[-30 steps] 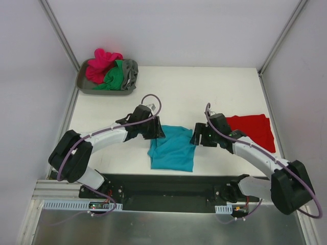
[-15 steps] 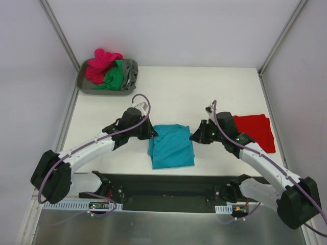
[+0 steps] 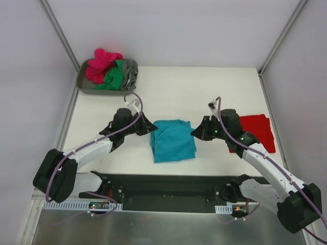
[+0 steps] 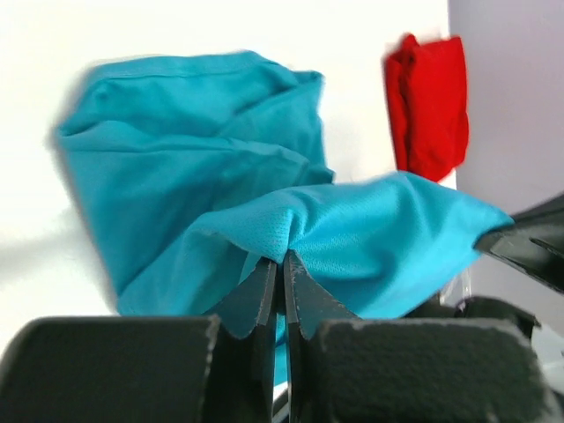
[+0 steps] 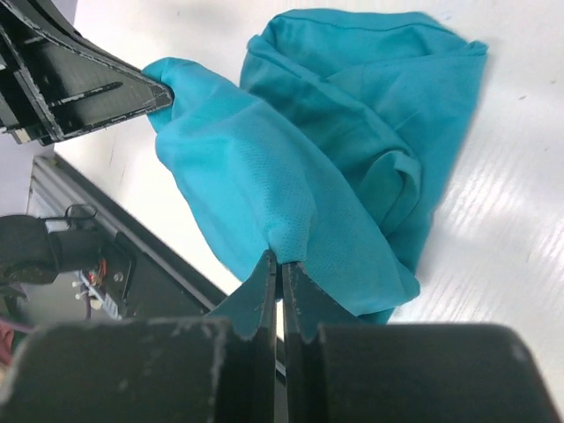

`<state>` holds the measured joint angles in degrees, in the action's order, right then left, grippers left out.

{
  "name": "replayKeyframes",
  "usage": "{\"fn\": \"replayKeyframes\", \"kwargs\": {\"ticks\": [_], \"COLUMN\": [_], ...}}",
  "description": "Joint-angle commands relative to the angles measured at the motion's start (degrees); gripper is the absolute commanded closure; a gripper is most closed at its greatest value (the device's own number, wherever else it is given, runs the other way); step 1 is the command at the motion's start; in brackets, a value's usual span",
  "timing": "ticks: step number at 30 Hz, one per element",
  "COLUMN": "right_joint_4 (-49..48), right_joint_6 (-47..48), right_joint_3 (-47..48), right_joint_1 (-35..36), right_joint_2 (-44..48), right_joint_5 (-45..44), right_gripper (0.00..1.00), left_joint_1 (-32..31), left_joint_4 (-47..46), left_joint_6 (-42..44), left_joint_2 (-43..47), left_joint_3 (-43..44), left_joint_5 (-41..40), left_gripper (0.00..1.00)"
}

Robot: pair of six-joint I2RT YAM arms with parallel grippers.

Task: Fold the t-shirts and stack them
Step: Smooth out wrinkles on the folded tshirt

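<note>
Teal cloth fills both my wrist views: the teal t-shirt [image 3: 173, 140] lies rumpled on the white table [image 3: 179, 87], well apart from the grey tray [image 3: 104, 92], nearer my bases than the tray and to its right. My left claw [image 3: 152, 127] sits at the shirt's edge on the tray's side, fingers pinched tight on a raised fold of it [image 4: 282, 260]. My right claw [image 3: 194, 132] grips the edge away from the tray, fingers likewise closed on a lifted ridge of cloth [image 5: 280, 260]. The cloth between the two claws hangs over the table. The red t-shirt [image 3: 258, 130] lies flat, farther from the tray than the teal one. Inside the tray are heaped a magenta-pink shirt [image 3: 102, 64], a green shirt [image 3: 115, 76] and a grey shirt [image 3: 130, 71].
</note>
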<state>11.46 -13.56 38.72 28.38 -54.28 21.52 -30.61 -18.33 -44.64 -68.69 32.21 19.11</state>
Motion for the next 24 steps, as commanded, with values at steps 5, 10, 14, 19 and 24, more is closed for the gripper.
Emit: {"fn": "replayKeyframes", "kwargs": {"ticks": [5,10,14,19,24], "right_joint_4": [-9.43,-16.56,-18.93,-18.59,-13.06], "right_joint_6": [3.97,6.35,6.01,6.27,6.88], "right_joint_3": [5.83,11.98,16.29,18.23,18.76], "right_joint_1": [-3.33,-5.09,-5.71,-5.62,-5.7], "right_joint_2": [-15.56,-31.73,-41.77,-42.49,-36.0], "right_joint_5": [-9.72,-13.17,-9.84,-7.72,-8.16], "right_gripper": [0.97,0.96,0.86,0.52,0.14], "left_joint_1": [5.47,5.91,6.44,6.44,6.44], "left_joint_4": [-4.97,3.9,6.81,9.36,10.5], "left_joint_6": [-3.53,-2.03,-0.19,1.31,2.37], "left_joint_2": [-13.03,-21.12,-26.84,-28.61,-22.65], "left_joint_3": [3.99,10.41,14.02,17.62,17.02], "left_joint_5": [-2.58,-14.79,-15.69,-12.97,-11.99], "left_gripper": [1.0,1.0,1.0,0.98,0.64]}}
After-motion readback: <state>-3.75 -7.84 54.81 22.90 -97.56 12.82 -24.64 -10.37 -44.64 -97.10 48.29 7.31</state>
